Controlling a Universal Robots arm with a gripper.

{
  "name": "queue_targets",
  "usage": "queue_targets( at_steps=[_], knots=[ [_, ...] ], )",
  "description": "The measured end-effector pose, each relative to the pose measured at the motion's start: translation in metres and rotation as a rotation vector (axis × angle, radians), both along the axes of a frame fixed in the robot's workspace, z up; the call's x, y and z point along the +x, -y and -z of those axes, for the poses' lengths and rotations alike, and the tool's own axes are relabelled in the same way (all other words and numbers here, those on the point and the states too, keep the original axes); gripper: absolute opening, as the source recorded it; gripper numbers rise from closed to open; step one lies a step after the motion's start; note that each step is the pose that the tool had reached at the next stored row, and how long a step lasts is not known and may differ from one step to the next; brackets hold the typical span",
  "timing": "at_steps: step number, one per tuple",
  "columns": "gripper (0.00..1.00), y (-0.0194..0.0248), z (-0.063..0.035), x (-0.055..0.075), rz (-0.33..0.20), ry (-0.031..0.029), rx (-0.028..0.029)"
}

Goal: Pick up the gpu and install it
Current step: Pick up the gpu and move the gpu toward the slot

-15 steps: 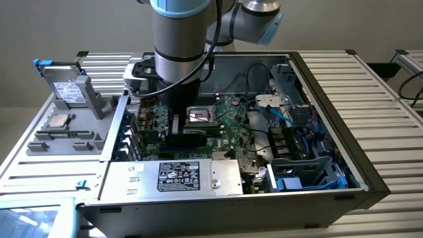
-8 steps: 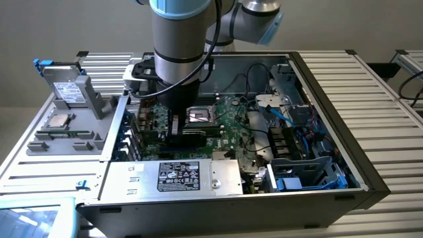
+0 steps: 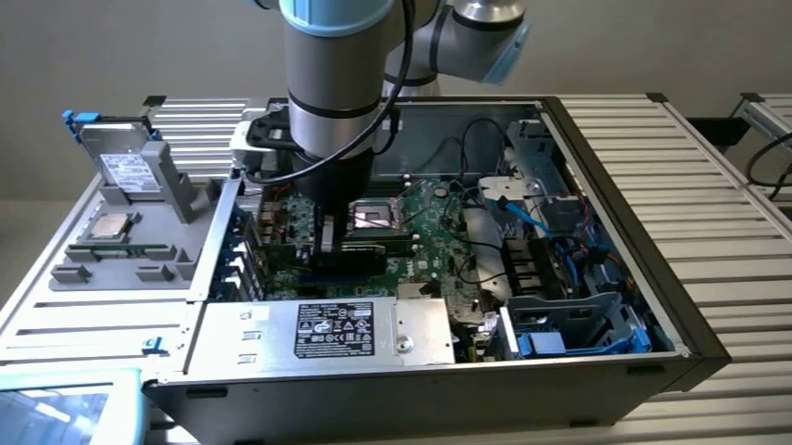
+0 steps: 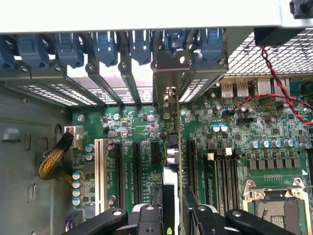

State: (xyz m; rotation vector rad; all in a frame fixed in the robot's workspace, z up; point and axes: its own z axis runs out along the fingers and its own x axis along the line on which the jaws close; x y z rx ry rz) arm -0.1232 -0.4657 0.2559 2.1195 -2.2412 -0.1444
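The gpu (image 4: 171,152) stands edge-on over the green motherboard (image 4: 142,122), its metal bracket up against the row of rear slot openings. My gripper (image 4: 172,205) is shut on it, with a black finger (image 4: 156,198) pressed to each face. The card's lower edge sits level with the long black expansion slots (image 4: 120,166); whether it is seated in one I cannot tell. In the exterior view the arm reaches down into the open computer case (image 3: 644,232), and the gripper (image 3: 325,236) holds the dark gpu (image 3: 347,261) low over the motherboard (image 3: 427,222).
Blue slot latches (image 4: 105,46) line the rear wall. Beside the card are memory slots and the CPU socket (image 4: 276,205). Red and black wires (image 4: 274,83) cross the board. The power supply (image 3: 334,329) sits at the case's rear. A grey parts tray (image 3: 74,273) holds a drive (image 3: 124,167).
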Motion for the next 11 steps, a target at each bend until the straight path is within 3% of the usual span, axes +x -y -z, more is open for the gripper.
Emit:
queue_targets(
  at_steps=[11],
  knots=[
    [0.28, 0.0007, -0.0009, 0.0000, 0.001, -0.0010, -0.0002]
  ],
)
